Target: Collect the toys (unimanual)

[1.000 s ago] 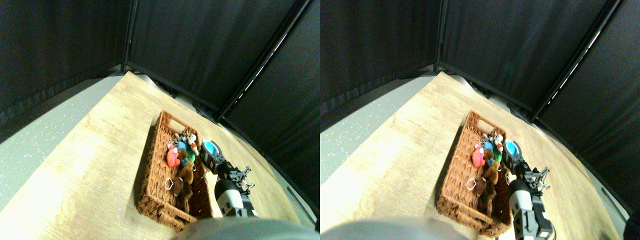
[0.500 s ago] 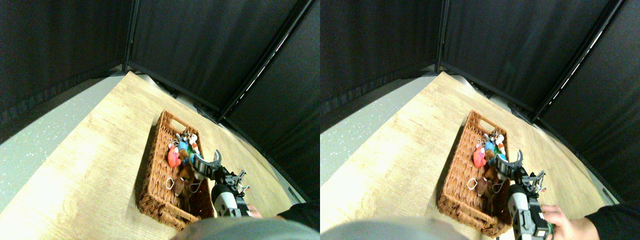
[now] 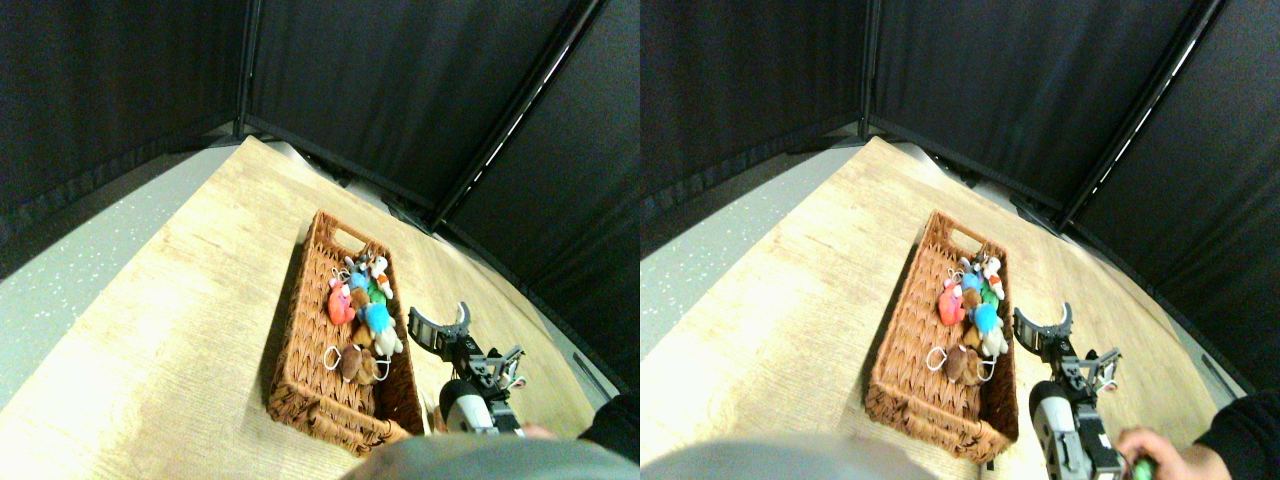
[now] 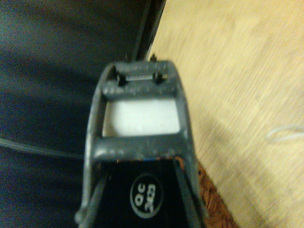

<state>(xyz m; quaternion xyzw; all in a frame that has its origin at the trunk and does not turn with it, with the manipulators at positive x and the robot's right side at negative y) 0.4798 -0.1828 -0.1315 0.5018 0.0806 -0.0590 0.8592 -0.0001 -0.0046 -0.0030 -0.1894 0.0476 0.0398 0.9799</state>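
Toys in basket

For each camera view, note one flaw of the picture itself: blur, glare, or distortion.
Stereo pair view: wide-angle bending curves the dark curtain frame, and glare washes out the wooden table left of the basket. Wrist view: soft all over, with the jaw frame and wood grain both out of focus.

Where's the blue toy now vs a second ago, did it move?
Yes. The blue toy was in the pincer at the wicker basket's right rim; it now lies inside the basket among the other toys. The pincer stands open and empty outside that rim.
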